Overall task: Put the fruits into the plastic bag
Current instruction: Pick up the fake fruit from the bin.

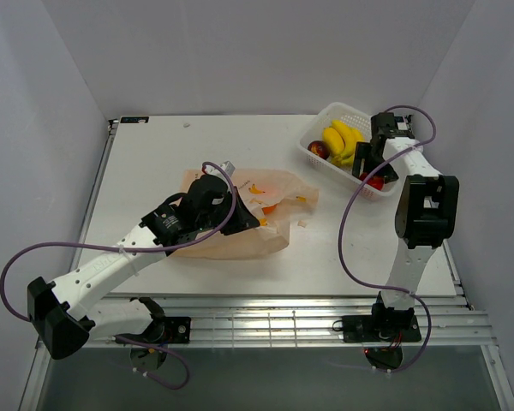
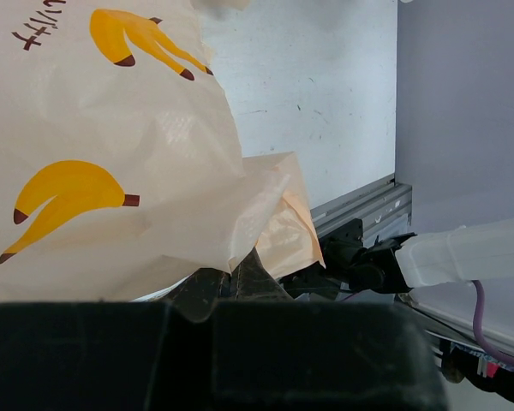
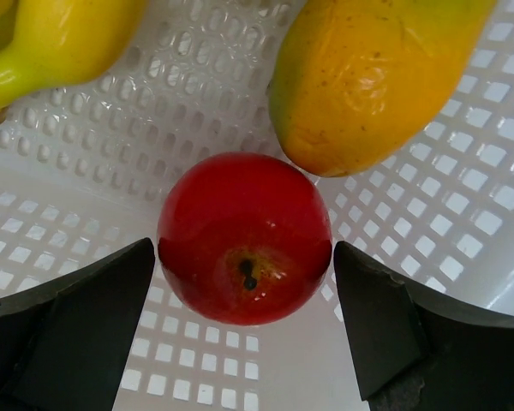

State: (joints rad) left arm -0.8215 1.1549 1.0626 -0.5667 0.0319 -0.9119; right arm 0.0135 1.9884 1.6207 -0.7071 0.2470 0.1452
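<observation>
The peach-orange plastic bag (image 1: 240, 231) printed with bananas lies at mid-table. My left gripper (image 1: 244, 216) is shut on a fold of the bag's edge, and the wrist view shows the film (image 2: 111, 128) pinched between the closed fingertips (image 2: 248, 276). The yellow banana bunch (image 1: 343, 141) and a red piece (image 1: 319, 150) lie in the white basket (image 1: 325, 116). My right gripper (image 3: 244, 295) is open inside the basket, one finger on each side of a red apple-like fruit (image 3: 244, 235). A yellow-orange fruit (image 3: 368, 77) and a yellow-green piece (image 3: 60, 43) lie just beyond it.
The white lattice basket stands at the back right, near the table's right edge, and its wall (image 3: 463, 214) is close around my right fingers. Grey walls enclose the table on three sides. A metal rail (image 1: 308, 321) runs along the front edge.
</observation>
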